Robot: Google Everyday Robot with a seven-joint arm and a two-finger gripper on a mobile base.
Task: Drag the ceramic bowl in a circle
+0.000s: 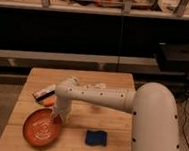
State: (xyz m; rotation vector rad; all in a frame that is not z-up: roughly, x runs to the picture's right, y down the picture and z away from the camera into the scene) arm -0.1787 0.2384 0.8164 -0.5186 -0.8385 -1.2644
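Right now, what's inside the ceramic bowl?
Inside the ceramic bowl only faint concentric rings show, no loose items. The pincer sits at its far-right rim; the arm covers that edge, so the bit of bowl under it is hidden.

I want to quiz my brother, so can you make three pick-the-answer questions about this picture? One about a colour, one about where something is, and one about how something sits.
1. What colour is the sponge? A) blue B) green C) yellow
2. Where is the gripper? A) over the sponge B) at the ceramic bowl's rim C) high in the air
3. How does the bowl sit? A) upside down B) on its side C) upright on the table

Answers: 1 A, it shows blue against the wood. 2 B, the gripper comes down at the rim. 3 C, the bowl's ringed inside faces up.
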